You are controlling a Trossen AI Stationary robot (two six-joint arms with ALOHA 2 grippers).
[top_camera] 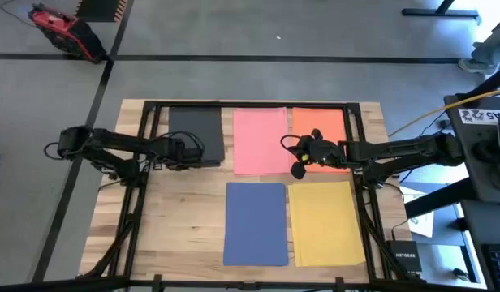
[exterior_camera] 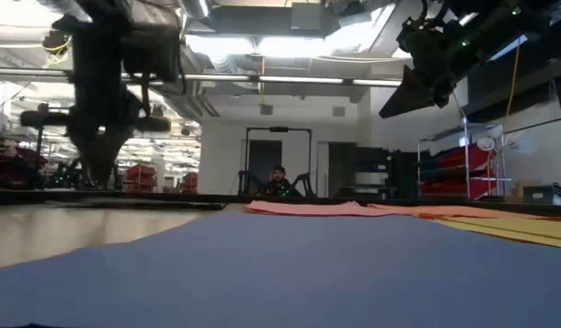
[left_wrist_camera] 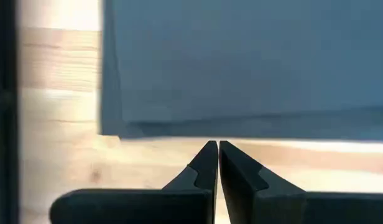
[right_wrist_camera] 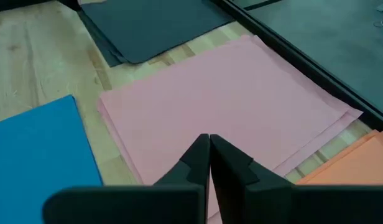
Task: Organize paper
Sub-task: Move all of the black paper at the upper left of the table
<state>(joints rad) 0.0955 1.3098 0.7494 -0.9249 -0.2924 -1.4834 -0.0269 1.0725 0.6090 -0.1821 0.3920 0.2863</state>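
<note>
Five flat matte stacks sit on the wooden table [top_camera: 185,211]. Going off the pink paper [top_camera: 260,139]: black paper [top_camera: 198,134] beside it, orange-red paper [top_camera: 323,123] on its other side, blue paper [top_camera: 256,222] and yellow paper [top_camera: 327,221] nearer the front. Left gripper [left_wrist_camera: 212,147] is pinched together at black's edge; right gripper [right_wrist_camera: 208,140] is closed, empty, above pink.

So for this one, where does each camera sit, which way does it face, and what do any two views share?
High view: overhead, straight down on the table; both arms show.
Low view: at tabletop height, level across the blue paper into the room; both arms hang above.
Left wrist view: looks past the shut left pincer at the black paper.
Right wrist view: looks past the shut right pincer at the pink paper.
Shared: right wrist and high views both show the pink, black, blue and orange paper.
</note>
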